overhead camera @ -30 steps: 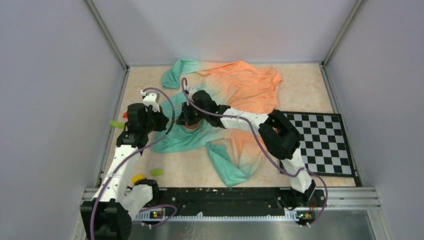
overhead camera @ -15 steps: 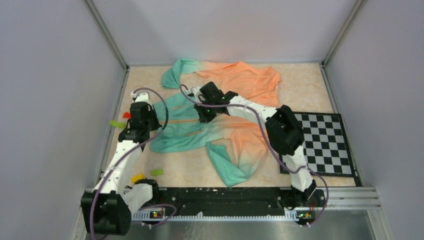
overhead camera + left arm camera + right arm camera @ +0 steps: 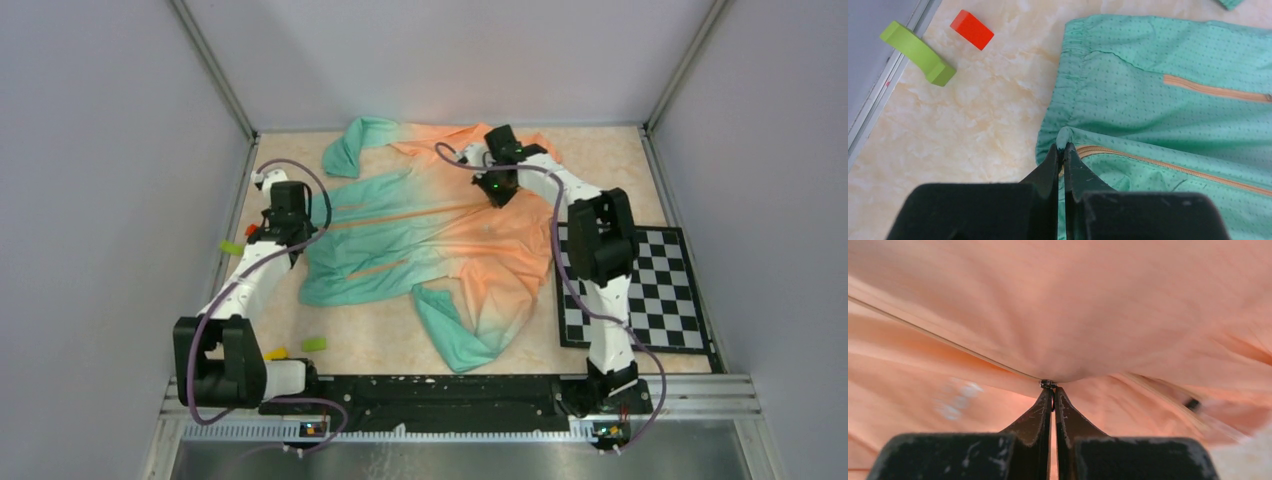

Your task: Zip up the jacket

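Observation:
The jacket [image 3: 440, 235] lies spread across the table, teal on the left and orange on the right. Its front zipper runs across the middle as a closed line. My left gripper [image 3: 296, 232] is shut on the teal hem [image 3: 1064, 136] at the zipper's left end, seen close up in the left wrist view [image 3: 1064, 150]. My right gripper [image 3: 497, 188] is shut on the small metal zipper pull [image 3: 1048, 384] over the orange part near the collar. The orange fabric [image 3: 1073, 315] bunches up just past the pull.
A checkerboard [image 3: 635, 285] lies at the right, just beside the jacket's edge. A green curved block [image 3: 918, 52] and a red block [image 3: 972, 29] lie by the left wall. More small blocks [image 3: 314, 344] lie near the front left. Walls enclose the table.
My right gripper has moved from the teal middle of the jacket rightwards and back to the orange collar end. The jacket front has spread flat. My left gripper has shifted back and left.

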Robot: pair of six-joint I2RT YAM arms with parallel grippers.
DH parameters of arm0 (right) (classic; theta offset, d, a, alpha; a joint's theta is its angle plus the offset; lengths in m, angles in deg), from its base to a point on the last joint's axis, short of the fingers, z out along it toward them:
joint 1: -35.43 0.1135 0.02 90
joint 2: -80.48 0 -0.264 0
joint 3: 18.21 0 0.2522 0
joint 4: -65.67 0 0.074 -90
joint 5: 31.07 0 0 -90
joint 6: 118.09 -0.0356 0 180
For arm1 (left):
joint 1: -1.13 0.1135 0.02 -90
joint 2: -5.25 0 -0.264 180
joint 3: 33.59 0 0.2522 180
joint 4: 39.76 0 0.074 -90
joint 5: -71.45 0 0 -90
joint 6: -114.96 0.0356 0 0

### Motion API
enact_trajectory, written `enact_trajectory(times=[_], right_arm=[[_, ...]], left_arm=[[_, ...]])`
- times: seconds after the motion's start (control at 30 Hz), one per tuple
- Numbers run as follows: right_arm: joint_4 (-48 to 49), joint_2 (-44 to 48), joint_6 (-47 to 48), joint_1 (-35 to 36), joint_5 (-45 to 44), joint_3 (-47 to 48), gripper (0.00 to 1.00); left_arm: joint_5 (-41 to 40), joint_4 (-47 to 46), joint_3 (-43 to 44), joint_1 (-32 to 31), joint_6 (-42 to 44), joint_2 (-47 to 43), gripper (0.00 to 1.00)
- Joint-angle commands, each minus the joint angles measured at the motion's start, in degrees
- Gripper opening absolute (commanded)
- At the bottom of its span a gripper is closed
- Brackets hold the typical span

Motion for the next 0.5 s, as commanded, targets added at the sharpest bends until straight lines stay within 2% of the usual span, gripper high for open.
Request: enact_trajectory(times=[0.0,0.1,0.17,0.33,0.47], right_arm=[[0.7,0.3,9.7,-7.9,-8.3,-1.9,0.00],[7.7,2.0,13.8,-12.3,-9.7,-6.5,0.00],[11.0,1.9,13.7,-14.6,-11.4,-6.3,0.00],[11.0,-1.5,13.9,-19.0,-12.4,-0.8,0.00],[12.6,-1.8,14.3,-20.5,-12.8,-0.1,0.00]], left_arm=[[-8.8,-3.0,3.0,2.4,-1.7,4.8,0.00],[-9.4,-2.6,3.8,3.5,-3.0,7.4,0.00],[-10.0,-3.3,4.0,4.0,-2.6,8.4,0.00],[-10.3,-2.7,5.8,5.2,-2.4,11.9,0.00],[-9.7,-4.1,4.6,5.3,-2.3,12.7,0.00]])
